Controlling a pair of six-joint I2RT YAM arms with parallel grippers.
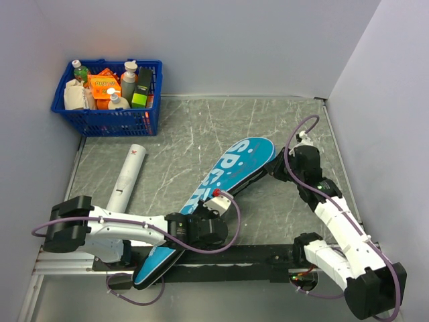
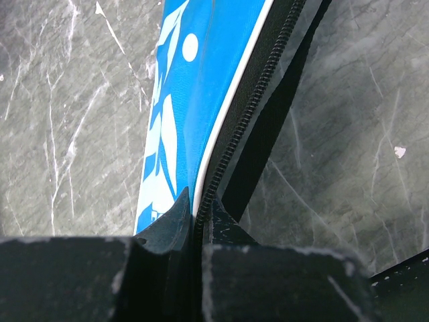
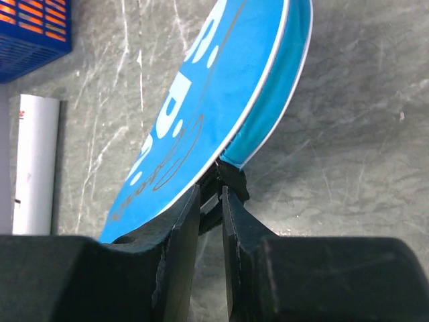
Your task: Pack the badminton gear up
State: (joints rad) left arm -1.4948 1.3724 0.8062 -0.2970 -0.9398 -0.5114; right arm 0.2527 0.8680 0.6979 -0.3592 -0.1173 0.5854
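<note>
With left jaws clamped on the teal cover (image 1: 244, 161) and right jaws narrowly apart at its rim, hold unclear, it could slip off the near edge of the counter (image 1: 201, 127).

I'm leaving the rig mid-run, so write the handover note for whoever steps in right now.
Left pincer: shut on the teal cover's zip edge, about midway along.
Right pincer: at the cover's wide end, fingers close around a black piece on the edge; grip unclear.
Things: cover lies diagonally on the table; white tube lies left of it, apart. Racket and shuttlecocks not in view.
Done: cannot tell what is inside the cover.
Left: zip looks open by the left pincer; probably close it, then pack the tube.
</note>
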